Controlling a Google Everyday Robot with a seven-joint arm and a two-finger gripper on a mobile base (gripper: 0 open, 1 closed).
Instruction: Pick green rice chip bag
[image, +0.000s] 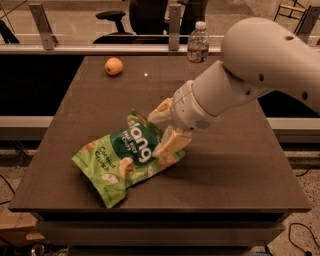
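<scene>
Green rice chip bag (122, 160) laid on surface (230, 175), long axis lower left to upper right, tool (153, 135) spread at upper-right end.

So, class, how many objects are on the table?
3: green rice chip bag front-centre, gripper at its right edge; orange fruit back-left; water bottle at back edge. The arm might hide others.

On my feed I count one bag (125, 162), one orange (113, 65), one bottle (198, 44), one chair (112, 17), one table (225, 165) and one gripper (155, 132), which sits at the bag's right edge, near the table's middle.
</scene>
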